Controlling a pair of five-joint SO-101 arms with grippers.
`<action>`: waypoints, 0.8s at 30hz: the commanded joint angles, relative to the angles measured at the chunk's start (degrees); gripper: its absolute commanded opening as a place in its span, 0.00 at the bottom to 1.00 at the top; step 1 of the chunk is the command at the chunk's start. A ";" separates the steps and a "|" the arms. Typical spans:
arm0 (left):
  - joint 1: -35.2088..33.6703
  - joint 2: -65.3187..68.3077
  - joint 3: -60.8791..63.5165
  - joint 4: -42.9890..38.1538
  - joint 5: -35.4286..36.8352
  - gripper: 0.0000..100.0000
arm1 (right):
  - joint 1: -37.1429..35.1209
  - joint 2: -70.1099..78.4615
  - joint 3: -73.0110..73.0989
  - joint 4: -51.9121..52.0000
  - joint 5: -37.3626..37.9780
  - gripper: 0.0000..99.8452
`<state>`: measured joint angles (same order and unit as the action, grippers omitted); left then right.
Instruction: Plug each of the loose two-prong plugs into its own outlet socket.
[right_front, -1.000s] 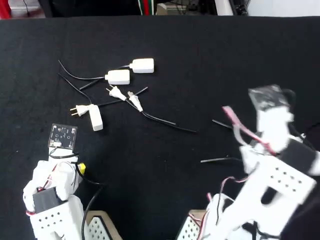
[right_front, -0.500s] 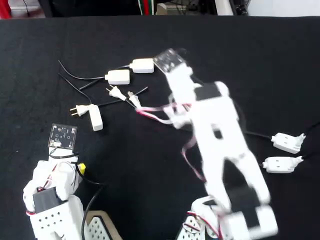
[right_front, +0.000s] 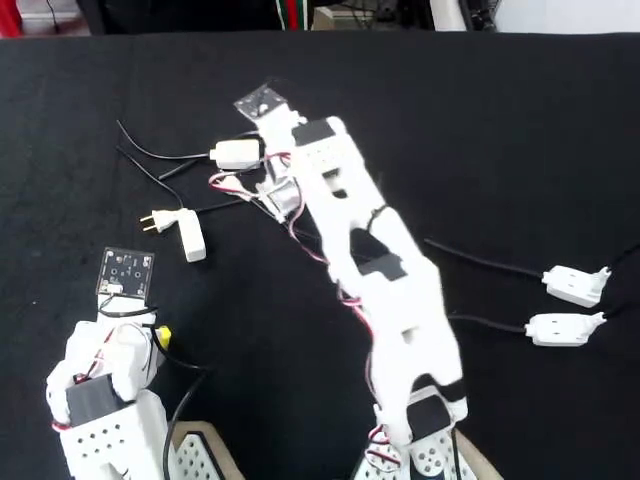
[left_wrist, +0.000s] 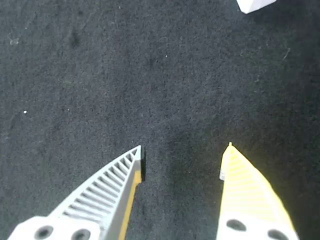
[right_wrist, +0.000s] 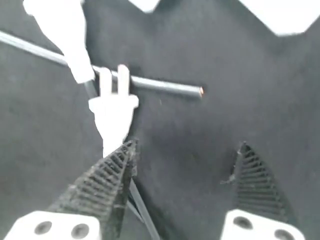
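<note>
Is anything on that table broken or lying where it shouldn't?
Nothing looks broken, but one thing is odd: the black cord near the right gripper ends in a bare cut tip, connected to nothing. A loose two-prong plug lies with its prongs crossing that cord, not in any socket.

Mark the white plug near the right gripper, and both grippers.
white plug (right_wrist: 114, 107): right wrist view, body behind prongs.
right gripper (right_wrist: 187, 143): right wrist view, between fingertips.
left gripper (left_wrist: 185, 145): left wrist view, between fingertips.
</note>
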<state>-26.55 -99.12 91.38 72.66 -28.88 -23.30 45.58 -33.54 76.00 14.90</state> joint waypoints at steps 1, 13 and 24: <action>-0.57 -0.26 -0.22 0.44 -0.62 0.25 | -2.37 4.44 -15.08 6.24 -0.53 0.29; -0.57 -0.35 0.13 0.44 -0.62 0.25 | -4.22 19.56 -43.65 21.27 -0.53 0.29; -0.57 -0.35 0.04 0.44 -0.62 0.25 | -5.63 17.71 -45.93 25.23 -3.43 0.16</action>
<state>-26.55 -99.12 91.82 72.66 -28.88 -27.34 66.15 -80.57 98.95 12.26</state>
